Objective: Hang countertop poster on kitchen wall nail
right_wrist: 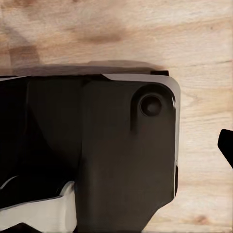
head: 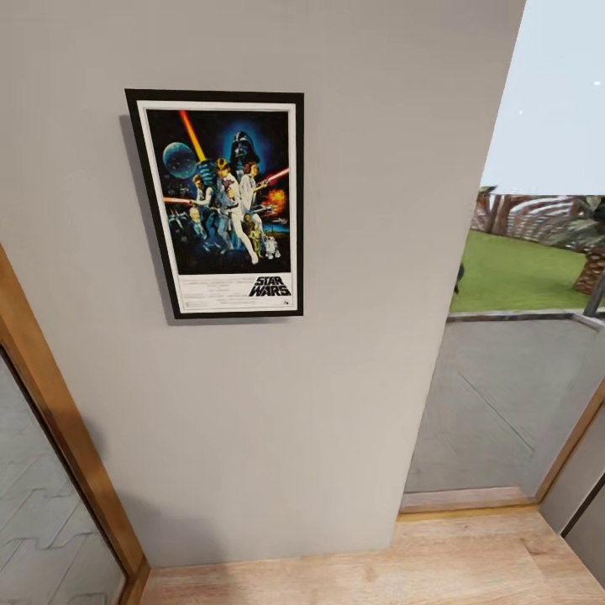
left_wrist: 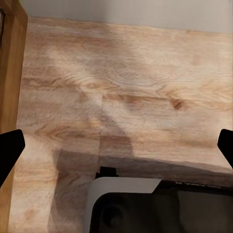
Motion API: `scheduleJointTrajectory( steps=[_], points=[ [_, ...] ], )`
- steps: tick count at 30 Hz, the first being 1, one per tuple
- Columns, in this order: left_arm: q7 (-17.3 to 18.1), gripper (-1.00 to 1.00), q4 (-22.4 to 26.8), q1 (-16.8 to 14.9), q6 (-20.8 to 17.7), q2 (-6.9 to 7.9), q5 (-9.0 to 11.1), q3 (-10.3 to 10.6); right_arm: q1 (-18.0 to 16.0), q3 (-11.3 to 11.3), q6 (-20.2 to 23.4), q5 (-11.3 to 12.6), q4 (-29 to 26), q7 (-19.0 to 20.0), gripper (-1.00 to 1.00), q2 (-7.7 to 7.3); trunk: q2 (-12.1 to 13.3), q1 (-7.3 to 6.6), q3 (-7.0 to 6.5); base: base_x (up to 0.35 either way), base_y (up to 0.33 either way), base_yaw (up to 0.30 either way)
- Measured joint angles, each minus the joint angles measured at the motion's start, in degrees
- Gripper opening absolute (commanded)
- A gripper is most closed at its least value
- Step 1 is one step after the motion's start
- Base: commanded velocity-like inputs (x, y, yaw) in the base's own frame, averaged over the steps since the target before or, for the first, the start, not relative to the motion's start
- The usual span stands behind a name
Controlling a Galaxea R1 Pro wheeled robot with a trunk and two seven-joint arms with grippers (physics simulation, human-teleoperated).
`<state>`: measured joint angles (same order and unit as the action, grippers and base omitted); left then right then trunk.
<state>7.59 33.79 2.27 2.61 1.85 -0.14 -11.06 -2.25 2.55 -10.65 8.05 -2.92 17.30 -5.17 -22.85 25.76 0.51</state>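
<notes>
The poster (head: 220, 203) hangs flat on the pale grey wall (head: 336, 336), in the upper left part of the head view. It stands upright, with a small tilt, and its black frame throws a thin shadow on the wall along its left side and under its lower edge. The nail that carries it is hidden behind the frame, so I cannot say where exactly it sits. The small print beside the "STAR WARS" logo is too fine to read.

To the left of the wall a wooden door frame (head: 59, 420) is cut off by the picture edge. To the right, an opening shows green grass (head: 512, 273) and a grey paved area, also cut off. Below the wall lies the wooden floor (head: 378, 563).

In the left wrist view the left gripper (left_wrist: 116, 148) points down at the wooden floor. Only the dark tips of its fingers (left_wrist: 9, 148) show, at the two side edges of the picture, so they are spread wide and hold nothing. A part of the robot's dark and white base (left_wrist: 155, 206) lies under them.

In the right wrist view one dark finger tip (right_wrist: 226, 145) shows at the edge; the other is lost against the robot's dark body, so I cannot tell how far the right fingers are spread. The dark body of the robot (right_wrist: 121, 160) covers most of the floor here.
</notes>
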Motion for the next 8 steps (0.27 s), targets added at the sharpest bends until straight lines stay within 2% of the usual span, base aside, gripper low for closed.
scheduleJointTrajectory(
  steps=[5, 8],
  points=[
    [-0.01, 1.0, -1.44, 0.0, 0.34, 0.01, -0.13, 0.83, 0.0, -0.03, -0.01, -0.02, 0.43, -0.01, 1.0, 0.0, 0.0, 0.0, 0.0, 0.0, 0.0, 0.0],
    [-0.07, 1.0, -2.37, 0.0, 2.31, 0.03, -0.25, 1.36, 0.0, 0.06, -0.01, -0.02, 0.57, -0.01, 1.0, 0.0, 0.0, 0.0, 0.0, 0.0, 0.0, 0.0]
  ],
)
